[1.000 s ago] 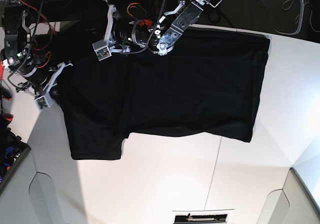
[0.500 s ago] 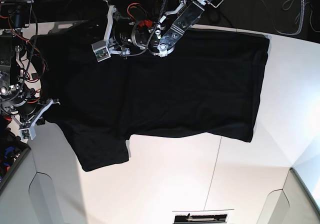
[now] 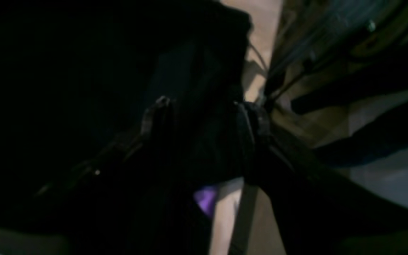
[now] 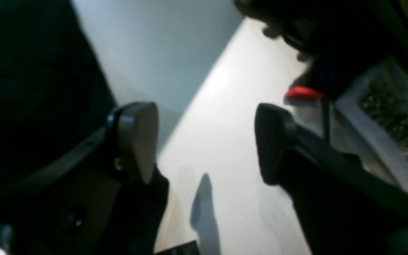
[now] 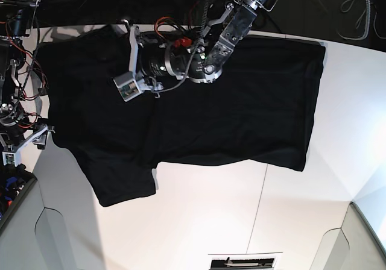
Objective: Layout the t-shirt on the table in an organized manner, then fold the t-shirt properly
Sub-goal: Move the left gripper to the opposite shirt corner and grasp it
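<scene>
Table (image 5: 199, 216) carries the shirt (image 5: 241, 101), spread flat and dark side up, a sleeve hanging out toward the near edge, so layout looks nearly done. Left end effector (image 5: 136, 83) sits over the shirt, fingers apart with black cloth between and below them, apparently letting go. Right end effector (image 4: 204, 141) is just off the shirt's edge, fingers wide, empty over bare table.

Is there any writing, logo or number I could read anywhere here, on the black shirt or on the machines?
None can be read.
The large black fabric t-shirt shows only plain dark cloth in the base view; no lettering is visible.
The left wrist view shows a small purple patch, too blurred to make out.
The smooth white tabletop carries no markings, only a thin dark seam.
</scene>
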Robot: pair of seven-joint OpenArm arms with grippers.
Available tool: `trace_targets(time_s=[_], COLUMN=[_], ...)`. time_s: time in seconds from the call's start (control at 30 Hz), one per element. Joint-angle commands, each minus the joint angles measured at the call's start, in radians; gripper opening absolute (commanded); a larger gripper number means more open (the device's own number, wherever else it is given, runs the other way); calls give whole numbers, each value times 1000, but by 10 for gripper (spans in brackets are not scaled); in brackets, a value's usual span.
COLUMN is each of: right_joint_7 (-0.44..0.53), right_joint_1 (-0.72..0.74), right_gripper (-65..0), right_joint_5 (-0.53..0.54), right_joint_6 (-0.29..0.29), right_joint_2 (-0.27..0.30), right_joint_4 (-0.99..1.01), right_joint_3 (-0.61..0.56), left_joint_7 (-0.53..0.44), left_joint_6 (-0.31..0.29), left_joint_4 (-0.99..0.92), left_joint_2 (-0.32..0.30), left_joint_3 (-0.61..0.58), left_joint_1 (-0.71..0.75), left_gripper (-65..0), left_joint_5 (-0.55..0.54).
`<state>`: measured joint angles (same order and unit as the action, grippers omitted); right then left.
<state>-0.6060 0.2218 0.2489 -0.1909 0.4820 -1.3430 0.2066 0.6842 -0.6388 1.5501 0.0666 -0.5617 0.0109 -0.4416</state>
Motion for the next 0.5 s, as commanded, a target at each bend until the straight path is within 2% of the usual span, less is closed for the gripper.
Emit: trace_targets(time_s=[0.0, 0.17, 0.3, 0.4, 0.47], right_joint_7=[27, 31, 30, 25, 24], right_joint_1=[22, 22, 19, 18, 18], right_gripper=[-222, -222, -221, -221, -221], right_joint_5=[21, 138, 156, 156, 160], right_joint_6=[-19, -177, -196, -195, -196], right_joint_2=[19, 14, 13, 13, 13], right_joint_4=[3, 85, 109, 109, 109], right_joint_3=[8, 8, 8, 8, 8], left_joint_7=[-13, -8, -5, -3, -3], left_joint_6=[0, 0, 16, 20, 27], left_joint_4=[20, 20, 20, 20, 20], left_joint_2=[13, 13, -16, -71, -115], left_joint_3=[20, 163, 282, 349, 392], left_joint_1=[-14, -14, -31, -59, -81], left_gripper=[-328, -328, -319, -272, -271], left_joint_5=[-35, -113, -163, -169, -169])
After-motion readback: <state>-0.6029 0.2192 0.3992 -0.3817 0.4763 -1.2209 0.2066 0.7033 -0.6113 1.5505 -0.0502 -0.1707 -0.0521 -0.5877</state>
